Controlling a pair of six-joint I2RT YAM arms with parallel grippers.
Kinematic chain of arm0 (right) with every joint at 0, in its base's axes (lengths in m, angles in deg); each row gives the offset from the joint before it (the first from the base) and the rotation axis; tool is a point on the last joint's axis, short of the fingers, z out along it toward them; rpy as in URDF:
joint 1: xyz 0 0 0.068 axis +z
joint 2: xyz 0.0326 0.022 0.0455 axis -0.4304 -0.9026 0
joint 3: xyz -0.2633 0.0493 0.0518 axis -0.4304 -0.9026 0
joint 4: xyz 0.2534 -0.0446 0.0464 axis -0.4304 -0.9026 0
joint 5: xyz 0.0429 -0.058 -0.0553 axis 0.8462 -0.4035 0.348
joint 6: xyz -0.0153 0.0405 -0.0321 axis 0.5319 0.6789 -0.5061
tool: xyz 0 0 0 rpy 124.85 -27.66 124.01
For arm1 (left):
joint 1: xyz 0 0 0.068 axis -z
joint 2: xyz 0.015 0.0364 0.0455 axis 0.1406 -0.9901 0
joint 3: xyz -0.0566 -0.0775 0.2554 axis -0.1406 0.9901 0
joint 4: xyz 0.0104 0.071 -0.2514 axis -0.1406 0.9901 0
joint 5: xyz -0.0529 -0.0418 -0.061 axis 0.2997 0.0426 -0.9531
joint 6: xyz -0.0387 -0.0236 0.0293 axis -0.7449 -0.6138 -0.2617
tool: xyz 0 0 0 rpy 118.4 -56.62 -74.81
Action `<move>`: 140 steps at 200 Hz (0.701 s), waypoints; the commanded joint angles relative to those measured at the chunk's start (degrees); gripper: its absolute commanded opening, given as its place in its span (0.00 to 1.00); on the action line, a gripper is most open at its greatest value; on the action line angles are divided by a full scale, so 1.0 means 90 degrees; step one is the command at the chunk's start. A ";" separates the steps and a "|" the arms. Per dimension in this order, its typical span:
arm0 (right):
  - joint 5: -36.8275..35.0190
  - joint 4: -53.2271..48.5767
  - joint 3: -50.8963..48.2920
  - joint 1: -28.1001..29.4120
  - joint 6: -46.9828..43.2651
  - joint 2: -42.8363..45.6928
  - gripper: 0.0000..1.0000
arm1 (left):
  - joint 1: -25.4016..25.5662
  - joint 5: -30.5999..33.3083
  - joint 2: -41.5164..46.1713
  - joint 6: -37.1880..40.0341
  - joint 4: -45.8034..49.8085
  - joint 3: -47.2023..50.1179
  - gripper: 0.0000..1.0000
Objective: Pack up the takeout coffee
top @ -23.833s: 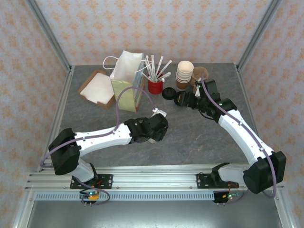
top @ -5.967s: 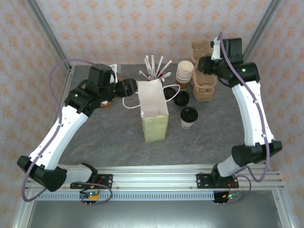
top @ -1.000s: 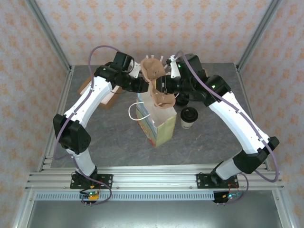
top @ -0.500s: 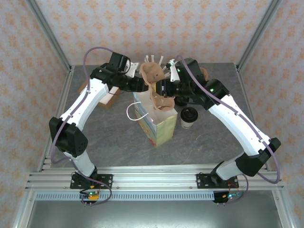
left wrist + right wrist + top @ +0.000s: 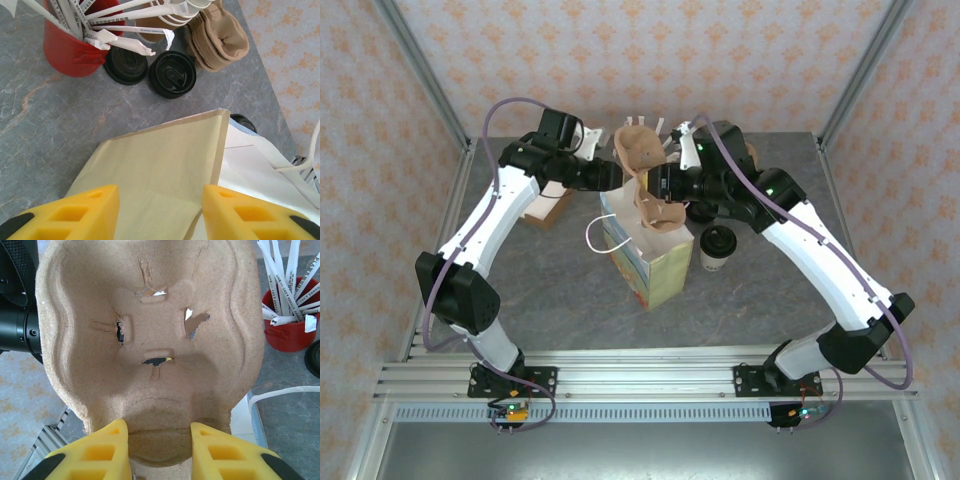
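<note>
Standing upright on the worktop (image 5: 550, 300), right of centre and about midway between the near and far edges, the takeout coffee (image 5: 718, 243) sits just beside the paper bag (image 5: 655, 268). Over the bag's mouth we see the right jaws clamped on a brown pulp cup carrier (image 5: 150, 340). The left jaws gape apart, holding nothing.

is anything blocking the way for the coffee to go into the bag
Yes. The carrier, held by the right tool, hangs upright over the bag's mouth and blocks the way in. The coffee stands just beside the bag, with nothing visible between them.
</note>
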 commanded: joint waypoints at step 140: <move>-0.0016 0.0136 0.0072 0.0105 0.0001 -0.0135 0.28 | -0.0126 -0.0467 0.0569 0.0146 -0.0431 0.0657 0.66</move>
